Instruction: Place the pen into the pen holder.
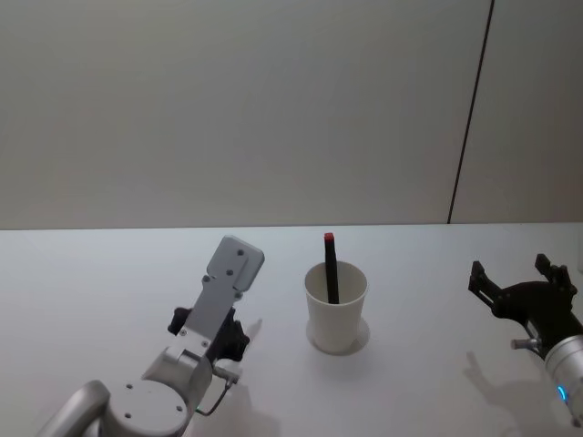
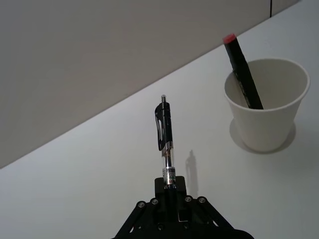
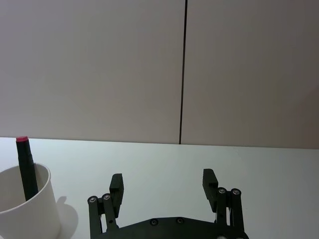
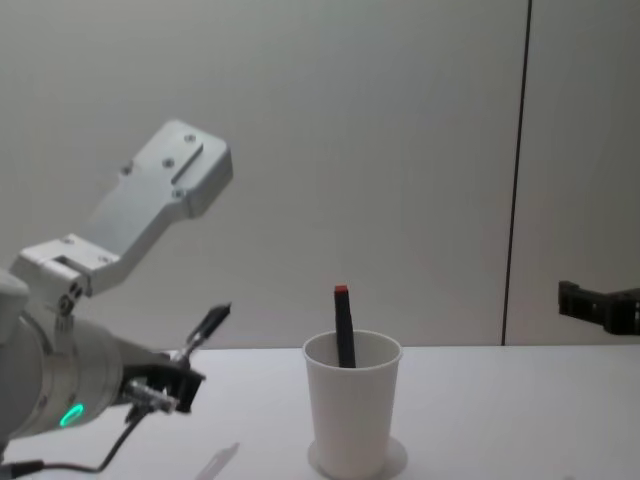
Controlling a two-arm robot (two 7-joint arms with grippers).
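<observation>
A plain white paper cup with a rolled rim, the pen holder (image 1: pixel 336 314), is seen standing upright on the flat white worktop (image 1: pixel 109 273). It is placed about midway between the left and right sides and not far from the far edge. A black marker with a red end (image 1: pixel 330 267) is stood inside the pen holder. The marker is leaned on the rim, and its red end is poked out above it.

The pen (image 2: pixel 165 134), a thin click pen with a black clip and a clear barrel, is held in the left gripper (image 2: pixel 170 188). The black jaws are closed tight on the bottom end of the pen. The end with the clip and the button is pointed away from the gripper. The pen is held up in the air above the worktop, to the left of the pen holder and apart from it. In the chest view the pen is seen tilted, with its top end leaned towards the pen holder. The pen is outside the pen holder.

The right gripper (image 3: pixel 163 185) is held low over the worktop, towards its right edge and well apart from the pen holder. Its two black fingers (image 3: pixel 116 185) are spread wide, and nothing is held between them. A plain grey wall (image 1: pixel 228 109) with one thin dark line is seen behind the far edge of the worktop.
</observation>
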